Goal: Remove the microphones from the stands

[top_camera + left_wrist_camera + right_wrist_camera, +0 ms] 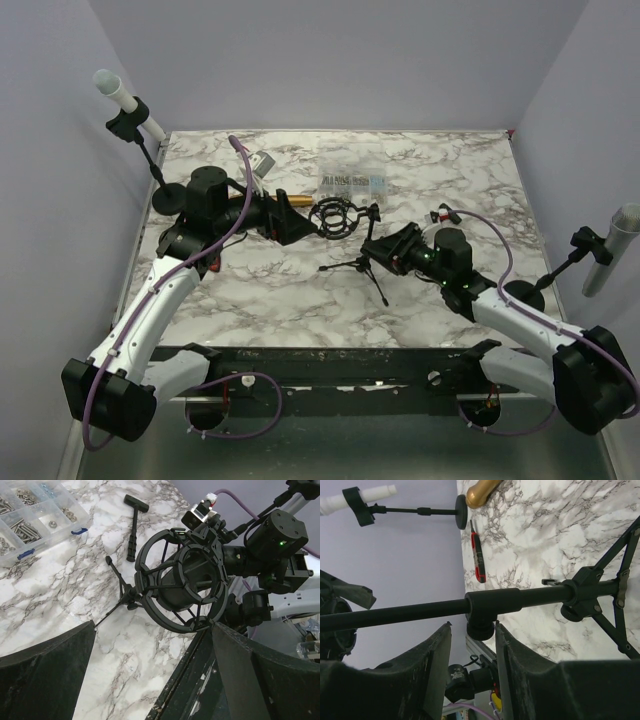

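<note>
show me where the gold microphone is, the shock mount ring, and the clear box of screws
gold microphone [283,201]: top external view, on its gold body beside the left gripper.
shock mount ring [181,586]: left wrist view, on the black inner basket.
clear box of screws [31,517]: left wrist view, on a compartment holding screws.

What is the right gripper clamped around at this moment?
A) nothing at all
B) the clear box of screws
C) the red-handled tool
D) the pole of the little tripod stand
A: in the right wrist view the right gripper is still closing, with only the knob under the stand's collar between its fingers, while the red-handled tool lies apart on the table.
</note>
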You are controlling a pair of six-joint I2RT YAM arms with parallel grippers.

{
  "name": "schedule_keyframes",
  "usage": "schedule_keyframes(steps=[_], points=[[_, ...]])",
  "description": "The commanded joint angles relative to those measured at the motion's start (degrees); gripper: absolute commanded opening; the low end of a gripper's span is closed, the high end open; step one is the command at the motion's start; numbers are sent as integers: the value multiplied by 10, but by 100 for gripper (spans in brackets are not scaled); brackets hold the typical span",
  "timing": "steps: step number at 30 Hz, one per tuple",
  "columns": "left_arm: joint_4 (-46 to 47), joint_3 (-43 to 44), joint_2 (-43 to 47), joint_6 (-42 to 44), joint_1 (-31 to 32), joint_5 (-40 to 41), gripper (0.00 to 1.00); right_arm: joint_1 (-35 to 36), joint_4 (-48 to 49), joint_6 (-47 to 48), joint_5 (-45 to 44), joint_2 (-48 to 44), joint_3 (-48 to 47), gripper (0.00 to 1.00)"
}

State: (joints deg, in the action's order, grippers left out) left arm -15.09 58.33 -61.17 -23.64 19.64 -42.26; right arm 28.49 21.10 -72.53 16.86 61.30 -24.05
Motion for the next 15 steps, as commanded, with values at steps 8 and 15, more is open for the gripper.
schedule_keyframes(steps=[8,15], points=[[13,-7,4,4,6,-11,98,-1,-6,13,22,24,0,36],[13,-7,4,5,7,-10,99,-1,-85,39,-5,46,-39,25]])
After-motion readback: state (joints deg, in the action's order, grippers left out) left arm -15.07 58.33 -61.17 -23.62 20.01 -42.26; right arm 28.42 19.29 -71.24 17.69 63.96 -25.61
